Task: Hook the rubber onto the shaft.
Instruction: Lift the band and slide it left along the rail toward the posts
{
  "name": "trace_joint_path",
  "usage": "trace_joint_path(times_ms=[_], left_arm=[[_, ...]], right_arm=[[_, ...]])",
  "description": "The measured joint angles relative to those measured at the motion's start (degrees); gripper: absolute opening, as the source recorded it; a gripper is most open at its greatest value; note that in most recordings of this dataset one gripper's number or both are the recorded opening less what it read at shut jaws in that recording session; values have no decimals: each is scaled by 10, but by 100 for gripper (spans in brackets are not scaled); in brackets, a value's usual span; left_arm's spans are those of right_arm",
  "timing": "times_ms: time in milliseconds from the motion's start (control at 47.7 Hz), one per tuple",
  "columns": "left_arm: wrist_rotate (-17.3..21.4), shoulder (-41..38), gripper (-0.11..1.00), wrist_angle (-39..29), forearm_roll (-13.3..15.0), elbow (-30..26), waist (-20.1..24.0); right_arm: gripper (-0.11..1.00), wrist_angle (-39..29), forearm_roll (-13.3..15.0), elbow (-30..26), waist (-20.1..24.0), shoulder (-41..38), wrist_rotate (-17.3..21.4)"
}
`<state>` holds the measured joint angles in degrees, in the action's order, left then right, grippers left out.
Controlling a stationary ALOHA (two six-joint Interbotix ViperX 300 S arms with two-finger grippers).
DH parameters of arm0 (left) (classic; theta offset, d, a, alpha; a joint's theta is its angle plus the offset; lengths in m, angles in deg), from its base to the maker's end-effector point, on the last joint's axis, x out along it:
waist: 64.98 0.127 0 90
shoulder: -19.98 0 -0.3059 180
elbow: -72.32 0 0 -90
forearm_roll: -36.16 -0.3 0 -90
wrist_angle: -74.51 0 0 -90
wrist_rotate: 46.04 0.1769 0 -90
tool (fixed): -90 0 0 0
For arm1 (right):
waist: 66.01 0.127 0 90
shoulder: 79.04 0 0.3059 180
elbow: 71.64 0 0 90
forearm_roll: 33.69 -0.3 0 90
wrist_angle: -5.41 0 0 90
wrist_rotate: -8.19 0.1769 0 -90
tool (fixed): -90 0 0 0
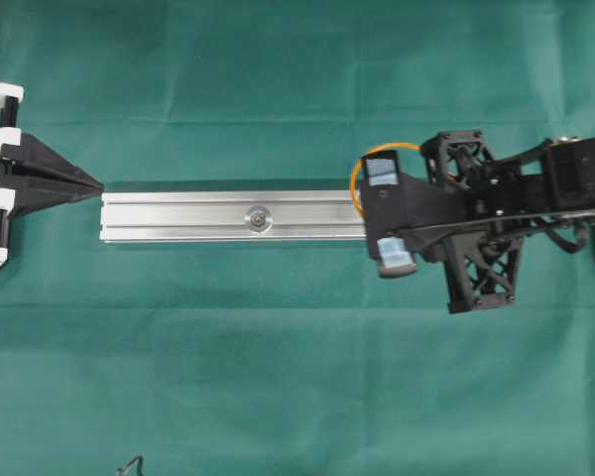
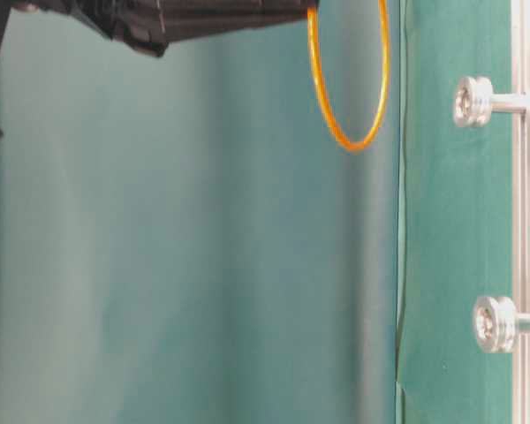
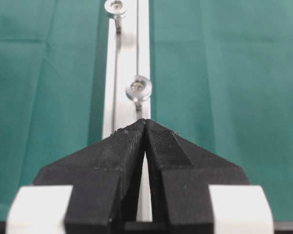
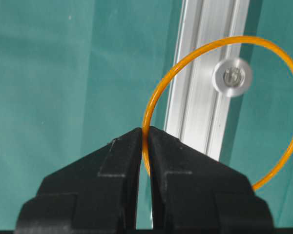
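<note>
I have the rubber (image 4: 185, 63) pinched in the right end effector (image 4: 145, 134), its two black jaws clamped on one edge of the thin orange loop while the rest of the band stands free as an open ring. From overhead, the right end effector (image 1: 377, 213) sits over the right end of the aluminium rail (image 1: 178, 216), and only an arc of the rubber (image 1: 359, 174) shows beside the arm. In the right wrist view the ring frames the nearer shaft (image 4: 232, 76), a silver round-headed post standing up from the rail (image 4: 205, 83). The table-level view shows the band (image 2: 346, 140) hanging clear of that post (image 2: 473, 101), not yet touching it.

The left end effector (image 3: 145, 126) is clenched on nothing, its tips parked at the rail's left end and aimed along it toward the second shaft (image 3: 138, 89); overhead it hovers above the green tabletop (image 1: 278, 377), well apart from the action.

As I read it, pickup is done and I am in the carry-and-align step. The next move, I judge, calls for lowering the open ring over the shaft's head so the cord drops below the wide cap and catches on the stem. The grip must stay firm meanwhile, since the cord is wire-thin.
</note>
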<state>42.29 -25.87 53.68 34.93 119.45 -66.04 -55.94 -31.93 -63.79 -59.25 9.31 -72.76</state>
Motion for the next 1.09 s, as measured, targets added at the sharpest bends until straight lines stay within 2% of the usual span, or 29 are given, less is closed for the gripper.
trace_joint_path(times_ms=[252,650,1090], left_arm=[[0,1,0,-1,0,0,0],[0,1,0,-2,0,0,0],[0,1,0,-9,0,0,0]], right_arm=[[8,0,1,-21,-2,-22,0],[8,5,1,-21,-3,-32,0],[8,59,0,19,-4,-46,0]])
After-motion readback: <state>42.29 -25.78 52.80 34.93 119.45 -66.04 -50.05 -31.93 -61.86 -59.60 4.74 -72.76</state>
